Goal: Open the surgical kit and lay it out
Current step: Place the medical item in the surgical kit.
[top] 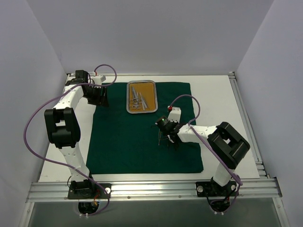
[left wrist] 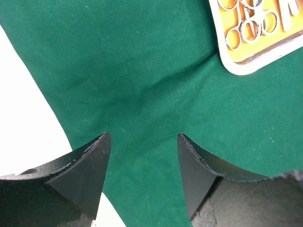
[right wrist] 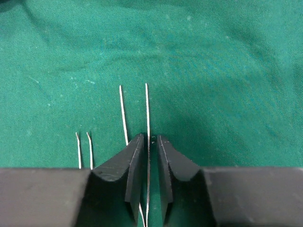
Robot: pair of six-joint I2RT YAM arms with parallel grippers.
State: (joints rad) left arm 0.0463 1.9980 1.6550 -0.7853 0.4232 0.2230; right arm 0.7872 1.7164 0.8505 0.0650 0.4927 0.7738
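We see the green cloth [top: 128,142] spread flat on the desk [top: 218,94], with the tray [top: 129,97] at its far edge. The left end effector [left wrist: 144,137] hangs released. The right end effector [right wrist: 150,137] stands barely parted around a tweezers [right wrist: 147,109] prong; we cannot tell if it grips.

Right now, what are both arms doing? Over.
Left end effector open above cloth near tray. Right end effector narrow around tweezers, grip unclear. More instruments in tray.
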